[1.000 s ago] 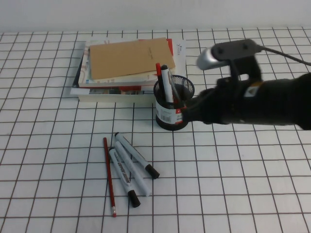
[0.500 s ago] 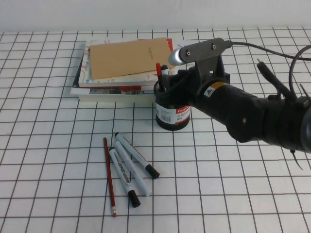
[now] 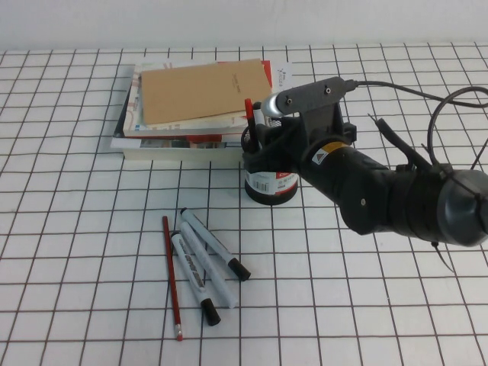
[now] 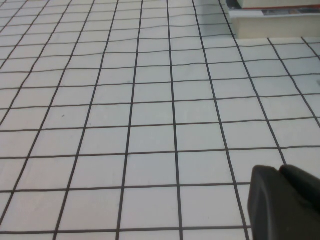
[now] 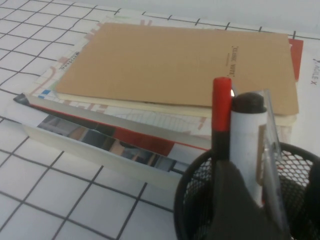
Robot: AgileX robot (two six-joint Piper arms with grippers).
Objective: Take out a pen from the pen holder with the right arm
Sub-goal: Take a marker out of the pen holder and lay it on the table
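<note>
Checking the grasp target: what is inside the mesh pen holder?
A red pen and a black-capped white marker stand in the pen holder; the right gripper over it hides the rest. Left gripper hangs over the table.

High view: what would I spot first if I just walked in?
The big black arm on the right, with its right hand at the holder in the middle, where a red pen sticks up. Next, the loose pens in front and the books behind. The left hand hovers over the table elsewhere.
</note>
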